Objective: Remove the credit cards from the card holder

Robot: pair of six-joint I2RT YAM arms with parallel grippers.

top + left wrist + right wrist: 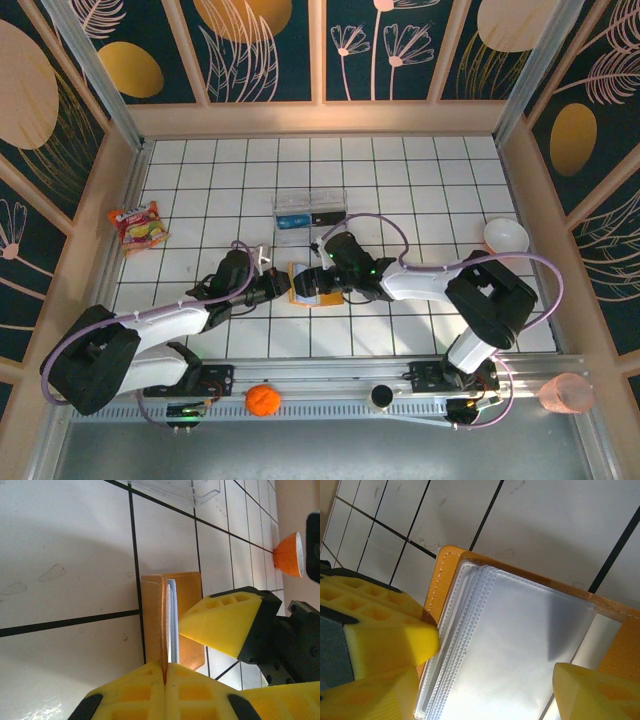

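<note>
Nothing legible in any view. Bright print on the red-and-yellow snack packet (pixel 139 225) near the left edge of the table (pixel 440 180), too small and blurred to read. Clear sleeves inside the card holder (pixel 451 562) seen close from the right wrist, with no readable lettering, number or logo.

Left arm (pixel 170 322) stretches from its base at 7 o'clock toward the centre of the top view, its pincer (pixel 165 672) pinched tight on an edge of the card holder (pixel 187 587). Right arm (pixel 420 283) folds in from 5 o'clock, wrist pointing toward 9 o'clock, its pincer (pixel 490 675) spread wide.
</note>
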